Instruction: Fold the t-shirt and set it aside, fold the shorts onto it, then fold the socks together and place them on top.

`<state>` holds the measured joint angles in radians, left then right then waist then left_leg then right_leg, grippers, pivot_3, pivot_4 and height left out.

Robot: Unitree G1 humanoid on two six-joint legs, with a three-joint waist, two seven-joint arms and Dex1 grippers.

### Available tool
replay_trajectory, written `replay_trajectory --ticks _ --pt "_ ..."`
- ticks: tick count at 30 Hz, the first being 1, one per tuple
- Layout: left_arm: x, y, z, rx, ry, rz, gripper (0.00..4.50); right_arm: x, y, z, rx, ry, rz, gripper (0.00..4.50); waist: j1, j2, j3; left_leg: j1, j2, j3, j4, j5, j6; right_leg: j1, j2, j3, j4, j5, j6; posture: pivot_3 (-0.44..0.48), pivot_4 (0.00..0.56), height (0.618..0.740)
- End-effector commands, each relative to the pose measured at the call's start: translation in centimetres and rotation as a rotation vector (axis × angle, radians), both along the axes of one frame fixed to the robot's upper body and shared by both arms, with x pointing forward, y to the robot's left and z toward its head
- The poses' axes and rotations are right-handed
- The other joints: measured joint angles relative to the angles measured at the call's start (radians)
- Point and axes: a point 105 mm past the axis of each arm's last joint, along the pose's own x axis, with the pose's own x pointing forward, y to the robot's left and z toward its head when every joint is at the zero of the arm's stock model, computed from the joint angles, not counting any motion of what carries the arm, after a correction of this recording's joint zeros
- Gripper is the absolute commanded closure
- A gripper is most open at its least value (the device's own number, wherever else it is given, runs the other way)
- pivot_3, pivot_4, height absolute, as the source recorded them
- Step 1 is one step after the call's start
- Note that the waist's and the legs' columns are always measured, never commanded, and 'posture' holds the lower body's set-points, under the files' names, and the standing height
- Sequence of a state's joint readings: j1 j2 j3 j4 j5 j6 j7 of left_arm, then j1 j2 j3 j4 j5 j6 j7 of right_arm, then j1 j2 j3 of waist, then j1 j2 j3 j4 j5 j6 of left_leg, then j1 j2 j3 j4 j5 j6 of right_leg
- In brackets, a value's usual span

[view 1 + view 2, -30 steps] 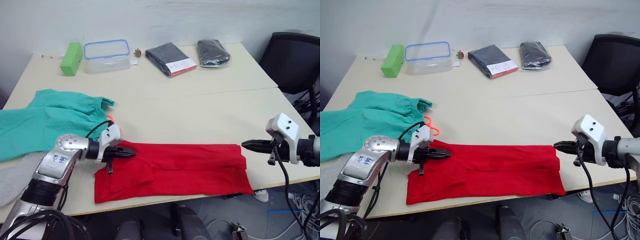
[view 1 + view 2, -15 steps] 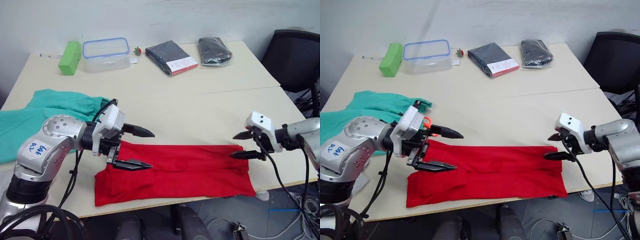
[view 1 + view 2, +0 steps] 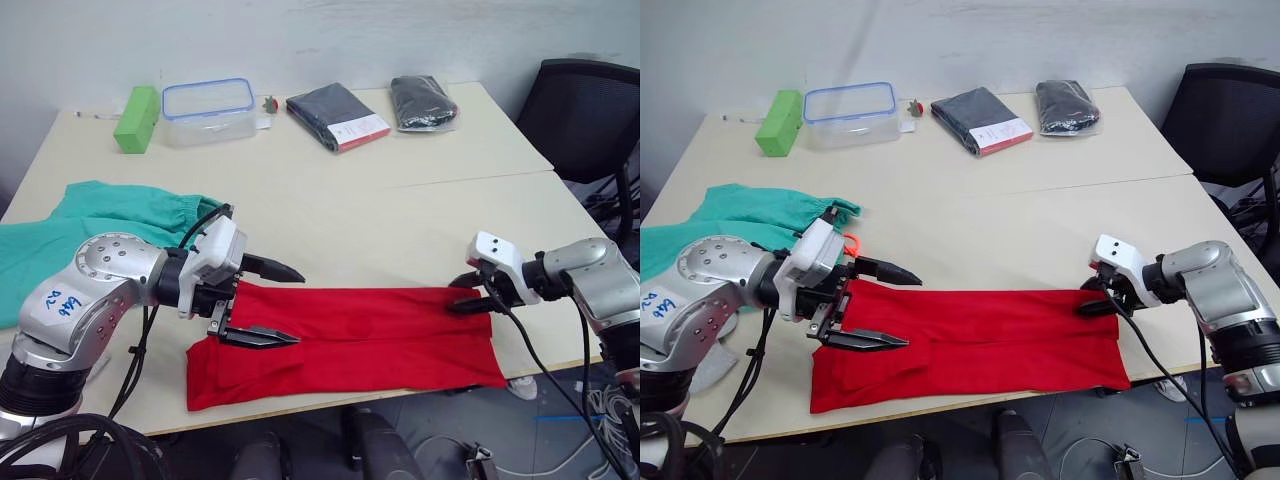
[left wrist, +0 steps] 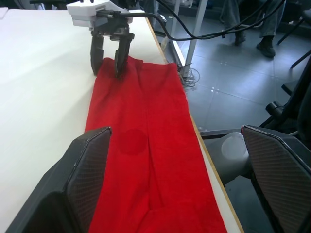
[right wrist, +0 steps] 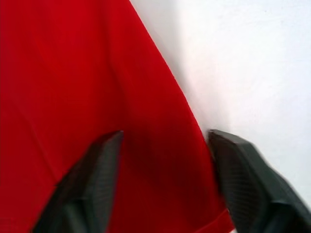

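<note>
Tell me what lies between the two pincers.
The red t-shirt, folded into a long strip, spans from the left pincer to the right pincer, clearest in eye views.

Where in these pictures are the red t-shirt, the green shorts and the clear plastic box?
t-shirt [image 3: 380, 335]: left eye view, middle of the folded red strip.
shorts [image 3: 90, 225]: left eye view, teal fabric below the waistband.
plastic box [image 3: 208, 110]: left eye view, its blue-rimmed lid.

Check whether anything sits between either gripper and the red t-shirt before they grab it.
Nothing visible does. The left gripper is open over the t-shirt's left end, one finger above the far edge and one over the cloth. The right gripper is open at the far right corner, its fingers astride the shirt's edge in the right wrist view.
</note>
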<state>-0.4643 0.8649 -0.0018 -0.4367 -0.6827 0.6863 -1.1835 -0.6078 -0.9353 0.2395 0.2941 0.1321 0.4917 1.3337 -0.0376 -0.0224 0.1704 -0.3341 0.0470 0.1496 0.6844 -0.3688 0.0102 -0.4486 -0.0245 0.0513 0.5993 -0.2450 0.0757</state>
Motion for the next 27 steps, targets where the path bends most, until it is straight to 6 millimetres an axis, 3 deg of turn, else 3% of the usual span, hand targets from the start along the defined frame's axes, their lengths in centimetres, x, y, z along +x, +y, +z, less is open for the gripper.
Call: replay_trajectory --ticks 1,5,6,12,17,20,27 --pt "-0.1 -0.2 0.3 -0.002 -0.041 -0.003 0.0 0.1 0.2 -0.5 -0.012 0.014 0.015 3.0 0.0 0.0 0.0 0.0 0.0 0.0 0.0 0.0 0.0 0.0 0.0 0.0 0.0 0.0 0.0 0.0 0.15 0.74" --pt "0.2 -0.1 0.1 0.007 -0.055 0.014 0.0 1.0 1.0 0.4 -0.018 -0.014 0.053 4.39 -0.007 0.0 0.0 0.0 0.0 0.0 0.0 0.0 0.0 0.0 0.0 0.0 0.001 0.0 0.0 0.0 0.15 0.74" --pt "0.2 -0.1 0.0 0.008 -0.058 0.016 0.0 1.4 1.3 0.8 -0.023 -0.024 0.066 4.45 -0.012 0.0 0.0 0.0 0.0 0.0 0.0 0.0 0.0 0.0 0.0 0.001 0.001 0.0 0.0 0.0 0.15 0.74" --pt "0.5 -0.2 -0.1 0.005 -0.084 0.039 0.0 5.8 3.7 3.8 -0.16 -0.155 0.194 4.45 -0.04 0.004 0.004 0.001 -0.002 0.003 0.0 0.002 0.001 -0.002 0.0 0.004 0.005 0.0 0.0 0.0 0.15 0.74" --pt "0.5 -0.1 -0.3 0.006 -0.092 0.061 0.0 8.2 5.3 5.7 -0.348 -0.254 0.335 4.45 -0.05 0.005 0.005 -0.002 -0.002 0.003 -0.001 0.006 -0.002 -0.009 0.0 0.004 0.012 0.002 0.003 0.0 0.15 0.74" --pt "0.6 0.1 -0.3 0.007 -0.1 0.084 0.0 10.2 7.0 7.1 -0.387 -0.361 0.298 4.45 -0.052 0.006 0.005 -0.004 -0.001 0.003 -0.001 0.006 -0.004 -0.013 -0.001 0.004 0.015 0.001 0.002 0.0 0.15 0.74" --pt "0.9 0.4 -0.6 0.002 -0.1 0.138 0.0 12.2 9.1 7.3 -0.456 -0.517 0.263 4.45 -0.073 0.006 0.006 -0.005 0.001 0.002 -0.001 0.007 -0.008 -0.015 -0.004 0.005 0.021 0.0 0.001 0.0 0.15 0.74"
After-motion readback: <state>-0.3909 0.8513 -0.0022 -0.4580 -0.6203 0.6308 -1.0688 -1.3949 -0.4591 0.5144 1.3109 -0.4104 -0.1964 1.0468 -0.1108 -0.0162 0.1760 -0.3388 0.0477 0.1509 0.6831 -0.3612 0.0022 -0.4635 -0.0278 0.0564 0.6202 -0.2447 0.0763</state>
